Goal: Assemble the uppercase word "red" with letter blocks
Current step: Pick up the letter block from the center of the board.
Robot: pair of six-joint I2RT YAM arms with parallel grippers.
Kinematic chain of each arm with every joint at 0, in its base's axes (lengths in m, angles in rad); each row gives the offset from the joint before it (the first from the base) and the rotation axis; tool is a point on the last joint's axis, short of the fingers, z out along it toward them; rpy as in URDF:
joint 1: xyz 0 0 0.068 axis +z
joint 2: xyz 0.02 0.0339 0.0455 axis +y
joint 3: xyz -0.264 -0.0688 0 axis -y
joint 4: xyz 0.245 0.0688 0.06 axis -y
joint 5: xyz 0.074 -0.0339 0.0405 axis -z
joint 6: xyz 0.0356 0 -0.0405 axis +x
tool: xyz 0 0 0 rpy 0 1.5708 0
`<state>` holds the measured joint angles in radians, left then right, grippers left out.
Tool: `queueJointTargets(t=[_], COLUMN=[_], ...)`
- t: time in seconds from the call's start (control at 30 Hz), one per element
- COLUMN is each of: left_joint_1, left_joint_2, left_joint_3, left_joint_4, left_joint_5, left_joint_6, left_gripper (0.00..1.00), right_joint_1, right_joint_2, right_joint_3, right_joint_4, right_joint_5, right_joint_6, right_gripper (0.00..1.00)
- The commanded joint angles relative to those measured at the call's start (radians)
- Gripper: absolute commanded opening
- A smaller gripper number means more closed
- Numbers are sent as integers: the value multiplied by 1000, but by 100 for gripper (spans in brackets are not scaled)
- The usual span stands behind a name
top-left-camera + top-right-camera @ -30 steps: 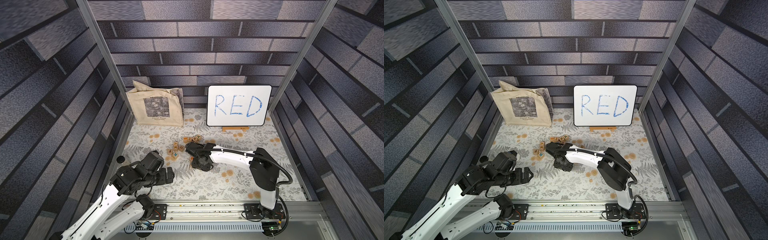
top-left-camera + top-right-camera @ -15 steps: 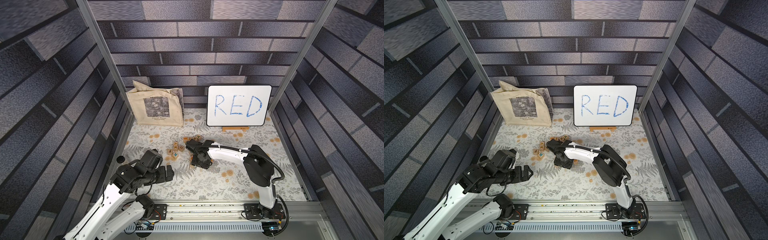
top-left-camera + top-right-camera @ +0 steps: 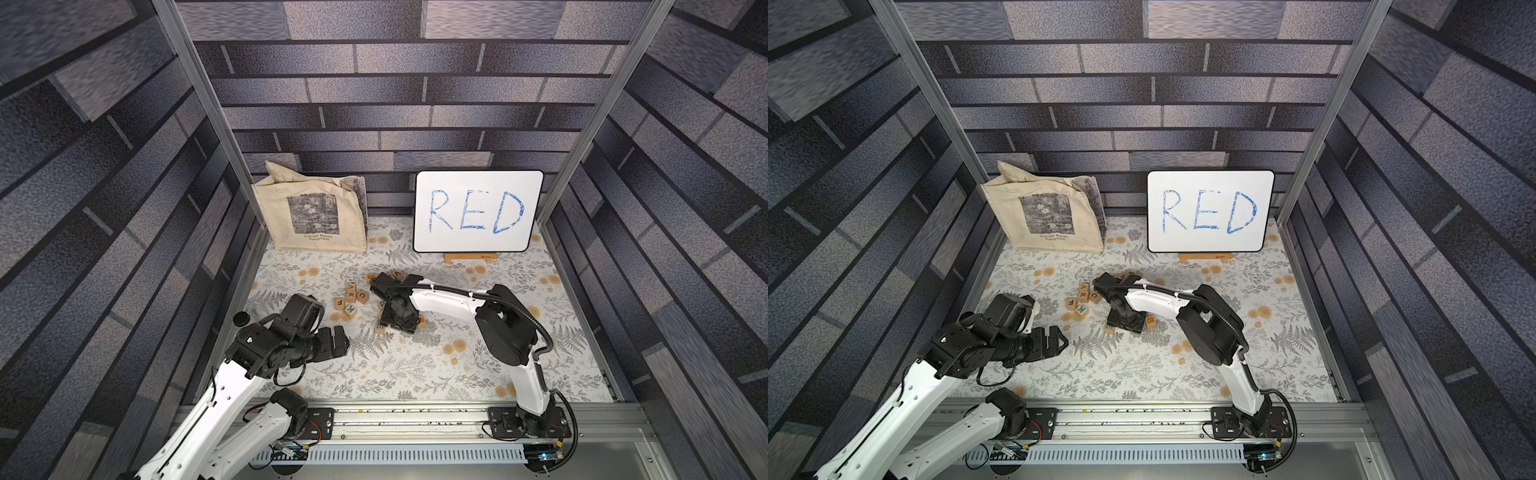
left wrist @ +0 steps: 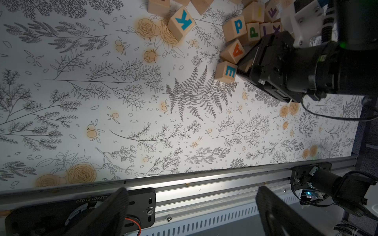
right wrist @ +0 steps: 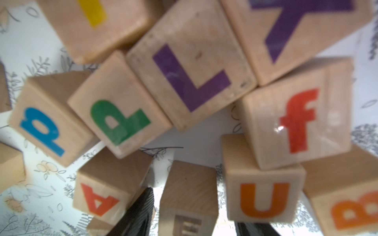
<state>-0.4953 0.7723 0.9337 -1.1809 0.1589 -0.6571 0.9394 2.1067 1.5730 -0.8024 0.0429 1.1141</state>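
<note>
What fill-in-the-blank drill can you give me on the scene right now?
1. The whiteboard spells ___ in blue marker.
2. In the right wrist view, the L block has a ___ letter.
3. The left gripper hovers above the floral mat with its jaws ___, holding nothing.
4. In the left wrist view, the K block has a ___ letter.
Missing words: RED; purple; open; blue.

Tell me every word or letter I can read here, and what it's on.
"RED": blue handwriting on the whiteboard.
"Claude Monet Nymphéas": small print on the tote bag.
Blue "K", "p", "E"; green "P"; red "A", "f"; purple "L"; orange "U", "B": letter blocks.
Code on the black rail bracket: too small to read surely.
</note>
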Motion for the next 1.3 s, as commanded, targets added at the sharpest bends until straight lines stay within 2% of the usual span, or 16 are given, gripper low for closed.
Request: queueJointTargets(t=[0.0,0.07,0.3,0.4,0.77,1.13,1.27], left_joint_1=[21,33,75,94,107,106,96], left_joint_2=[6,6,7,9,19,32,38], left_joint_3=[-15,-18,-24,-26,-18,-16,-12], left_joint_4=[9,12,18,23,35,59,74], left_joint_5=[34,44,80,96,141,181,157], left_joint_6=[35,39,51,58,74,79,73], left_gripper=[100,100,100,100,100,100,100], right_joint_1=[-9,-11,-17,-19,-22,-17,-8], right_joint_2=[34,40,62,70,53,-52,-89], right_joint_3=[45,56,81,90,119,76,52], right_joint_4=[-55,-60,-94,-110,-185,-184,-172], right_joint_5=[1,3,15,20,62,65,63], right_joint_6=[-7,-10,-17,-18,-58,-127,-149], right_gripper=[64,63,49,47,20,16,16])
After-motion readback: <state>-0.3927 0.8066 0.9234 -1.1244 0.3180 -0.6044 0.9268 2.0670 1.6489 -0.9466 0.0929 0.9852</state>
